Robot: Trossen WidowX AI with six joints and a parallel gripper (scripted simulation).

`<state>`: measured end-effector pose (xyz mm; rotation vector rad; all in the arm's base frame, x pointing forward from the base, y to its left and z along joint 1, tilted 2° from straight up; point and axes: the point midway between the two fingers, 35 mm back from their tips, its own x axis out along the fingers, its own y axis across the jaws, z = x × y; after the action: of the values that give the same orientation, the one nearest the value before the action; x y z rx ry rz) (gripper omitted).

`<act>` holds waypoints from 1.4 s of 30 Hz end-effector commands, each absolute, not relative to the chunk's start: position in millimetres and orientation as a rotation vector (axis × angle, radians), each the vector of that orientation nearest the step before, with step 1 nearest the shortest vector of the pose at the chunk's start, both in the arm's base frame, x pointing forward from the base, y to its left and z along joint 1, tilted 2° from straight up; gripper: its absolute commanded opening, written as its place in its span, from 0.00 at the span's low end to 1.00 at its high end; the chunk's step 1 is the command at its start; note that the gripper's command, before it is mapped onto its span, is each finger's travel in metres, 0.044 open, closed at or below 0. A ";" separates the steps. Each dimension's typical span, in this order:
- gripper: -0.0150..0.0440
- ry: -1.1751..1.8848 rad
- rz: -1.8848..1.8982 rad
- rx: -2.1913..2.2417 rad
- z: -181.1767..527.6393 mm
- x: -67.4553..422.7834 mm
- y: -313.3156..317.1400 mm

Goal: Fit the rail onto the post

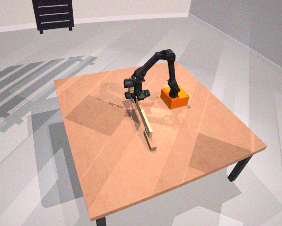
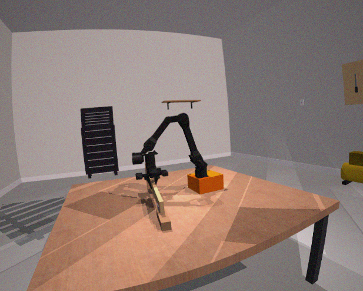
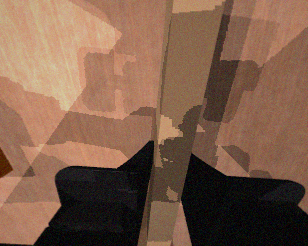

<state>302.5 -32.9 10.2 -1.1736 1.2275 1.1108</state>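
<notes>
The long wooden rail (image 1: 143,117) (image 2: 158,200) (image 3: 186,75) runs from my gripper to the low footboard block (image 1: 152,146) (image 2: 165,224). Its far end sits at the dark bracket (image 1: 146,130) on that block. My gripper (image 1: 136,98) (image 2: 152,179) (image 3: 162,145) is shut on the rail near its near end, one finger on each side, and holds that end off the table. In the wrist view the rail stretches straight away between the black fingers. The post and its pegs are hidden behind the gripper, and I cannot tell how the rail's end stands to them.
The arm's orange base (image 1: 174,98) (image 2: 205,183) stands on the table (image 1: 209,136) to the right of the rail. Patchy shadows cover the table top around the rail. A black drawer cabinet (image 2: 98,141) stands on the floor behind the table.
</notes>
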 end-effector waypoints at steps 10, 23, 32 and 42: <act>0.25 1.217 1.105 -1.180 12.6 305.5 -37.5; 0.25 1.218 1.105 -1.180 10.9 305.5 -41.4; 0.25 1.218 1.105 -1.181 9.8 305.2 -44.1; 0.25 1.218 1.104 -1.181 10.0 304.3 -47.1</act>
<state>303.7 -44.7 9.1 -1.1770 1.2183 1.1095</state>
